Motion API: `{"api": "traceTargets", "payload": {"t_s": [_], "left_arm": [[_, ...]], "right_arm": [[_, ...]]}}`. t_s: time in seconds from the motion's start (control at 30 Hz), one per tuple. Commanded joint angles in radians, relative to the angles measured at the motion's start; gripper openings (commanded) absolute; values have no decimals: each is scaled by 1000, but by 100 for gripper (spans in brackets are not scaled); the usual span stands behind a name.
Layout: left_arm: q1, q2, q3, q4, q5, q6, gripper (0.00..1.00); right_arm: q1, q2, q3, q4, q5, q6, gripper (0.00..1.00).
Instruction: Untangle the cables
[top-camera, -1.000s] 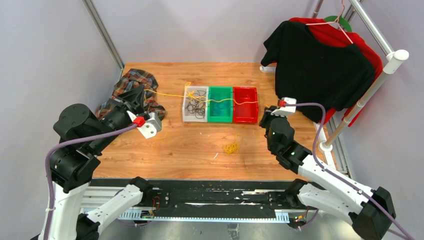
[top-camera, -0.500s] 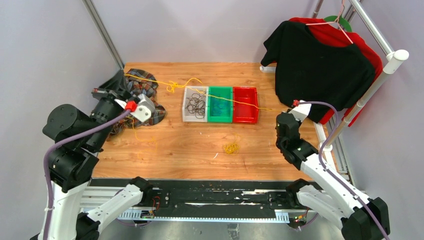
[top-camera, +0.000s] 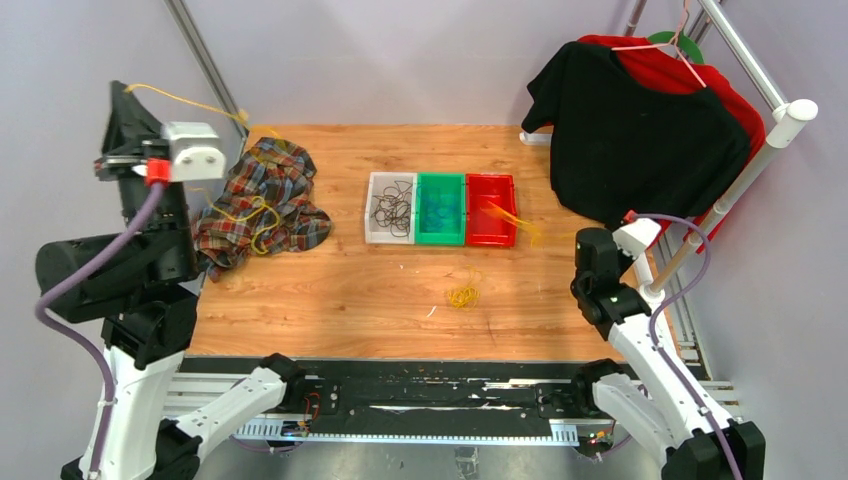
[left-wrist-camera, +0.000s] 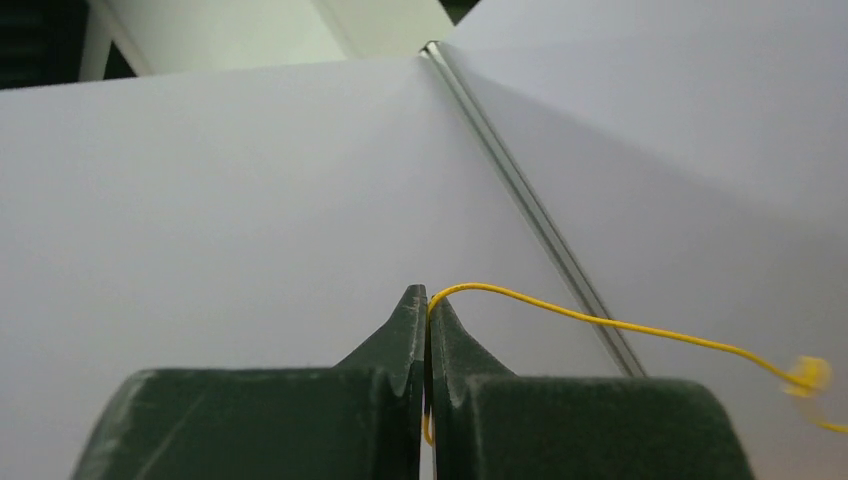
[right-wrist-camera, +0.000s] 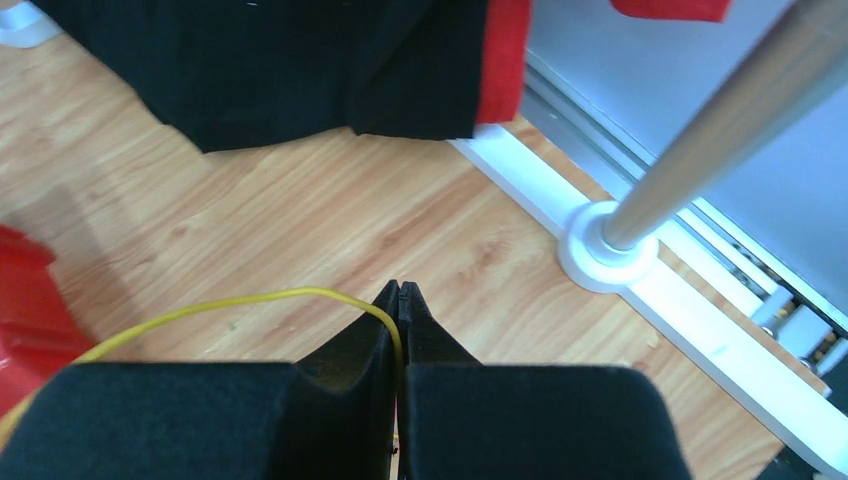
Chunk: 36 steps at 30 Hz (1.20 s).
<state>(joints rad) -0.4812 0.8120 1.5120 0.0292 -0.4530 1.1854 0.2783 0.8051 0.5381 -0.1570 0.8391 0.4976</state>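
Left end effector (left-wrist-camera: 427, 300), up high, is clamped on a yellow cable (left-wrist-camera: 600, 321); right end effector (right-wrist-camera: 399, 289) pinches a yellow wire (right-wrist-camera: 220, 303).

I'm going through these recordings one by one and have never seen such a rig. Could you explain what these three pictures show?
Two robot arms are bolted at the near edge of a wooden table. The wide picture comes from a fixed camera above and behind them. The other two come from a camera on each wrist, looking along the fingers.

On the table lie a plaid cloth, a white bin of dark cables, a green bin, a red bin and a small yellow coil. A black shirt hangs on a rack at the right.

The left hand, raised high near the wall, is shut on a thin yellow cable. The right hand, low near the rack's foot, is shut on a yellow strand. I cannot tell whether both are one cable.
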Motion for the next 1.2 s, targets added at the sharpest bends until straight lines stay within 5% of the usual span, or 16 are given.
{"api": "traceTargets", "payload": {"t_s": [0.0, 0.13, 0.37, 0.6, 0.83, 0.97, 1.17], "left_arm": [[-4, 16, 68, 217, -95, -86, 1], [-4, 6, 71, 18, -2, -195, 1], [-4, -59, 13, -395, 525, -347, 0], [-4, -26, 28, -659, 848, -334, 0], [-5, 28, 22, -680, 984, -315, 1], [-4, 73, 44, -680, 1062, -313, 1], [-5, 149, 93, -674, 1128, -286, 0]], "right_arm": [[-62, -21, -33, -67, 8, 72, 0], [-65, -16, -33, -45, -90, 40, 1], [-59, -40, -56, 45, -405, -14, 2], [0, -176, -117, 217, -654, -102, 22], [10, -214, -128, 321, -785, -114, 15], [47, -182, -122, 421, -908, -132, 30], [253, -87, -52, 497, -831, -237, 50]]}}
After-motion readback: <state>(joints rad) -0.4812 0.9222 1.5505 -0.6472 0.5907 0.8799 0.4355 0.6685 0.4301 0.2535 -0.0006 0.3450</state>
